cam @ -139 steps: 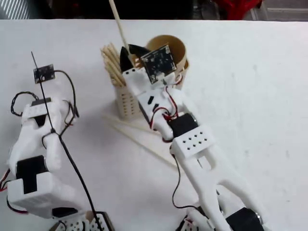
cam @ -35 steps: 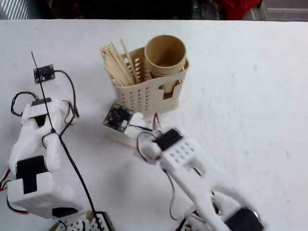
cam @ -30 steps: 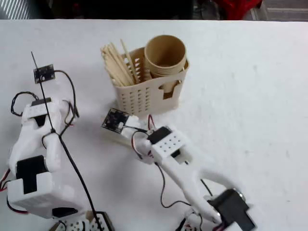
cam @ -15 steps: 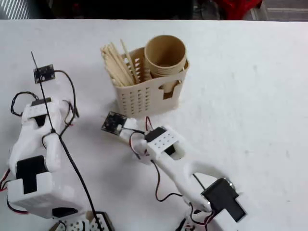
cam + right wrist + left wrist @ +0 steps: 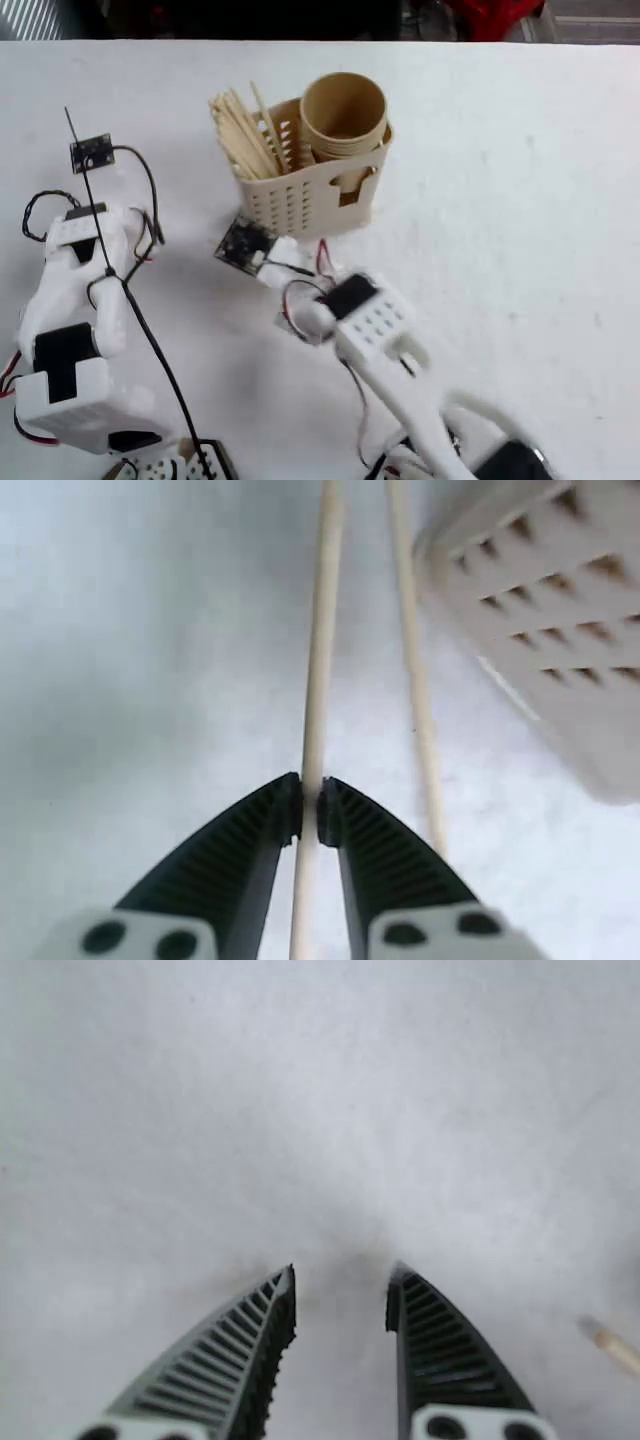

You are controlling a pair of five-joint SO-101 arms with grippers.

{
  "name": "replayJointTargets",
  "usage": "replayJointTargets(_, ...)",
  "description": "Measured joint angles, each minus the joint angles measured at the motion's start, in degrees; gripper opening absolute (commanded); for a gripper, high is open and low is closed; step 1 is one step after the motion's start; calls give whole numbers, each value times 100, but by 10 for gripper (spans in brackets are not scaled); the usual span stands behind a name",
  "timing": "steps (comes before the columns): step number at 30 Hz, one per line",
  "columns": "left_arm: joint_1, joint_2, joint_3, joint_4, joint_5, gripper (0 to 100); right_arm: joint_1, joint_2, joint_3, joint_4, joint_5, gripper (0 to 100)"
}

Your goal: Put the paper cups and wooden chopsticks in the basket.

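The right hand [image 5: 308, 818] is pressed onto a thin, pale wooden chopstick [image 5: 322, 650]. Its two ribbed black fingers pinch the round stick from either side where it lies on the white counter [image 5: 520, 200]. A second chopstick [image 5: 408, 650] lies just beside the first and nearly parallel to it, between it and the wall of the white perforated plastic basket [image 5: 540, 620]. Seen from above, the right arm [image 5: 365, 318] is bent low in front of the basket. A stack of tan paper cups [image 5: 343, 108] and a bundle of chopsticks [image 5: 240, 135] already stand inside it. The left hand [image 5: 340, 1282] is spread and holds nothing, with its tips near bare counter. The end of a stick [image 5: 612, 1348] shows off to one side of it.

The pinched stick is probably very light and stiff, so a firm squeeze should not harm it. It is also smooth and round, so it may roll or swivel between the pads. A hold near its middle would keep it balanced, but the pictures do not show how far along its length the hand sits. The neighbouring stick is close enough to be nudged as this one lifts. The long stick will likely need tipping upright to clear the basket rim.
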Motion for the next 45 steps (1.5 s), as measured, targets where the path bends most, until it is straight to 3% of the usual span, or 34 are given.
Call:
replayJointTargets(6,0,0,0,0,0,169,0,-2022,-475,158,-105,15)
replayJointTargets(9,0,0,0,0,0,169,0,-2233,-1319,158,-211,16)
replayJointTargets(16,0,0,0,0,0,169,0,-888,-3182,-985,-914,18)
replayJointTargets(21,0,0,0,0,0,169,35,378,-3473,-2593,-932,18)
replayJointTargets(25,0,0,0,0,0,169,325,1029,-3473,-3297,-932,18)
replayJointTargets(35,0,0,0,0,0,169,642,1310,-3473,-3473,-985,20)
replayJointTargets(41,0,0,0,0,0,169,651,1310,-3473,-3473,-985,144)
replayJointTargets(45,0,0,0,0,0,169,651,1310,-3473,-3332,-985,127)
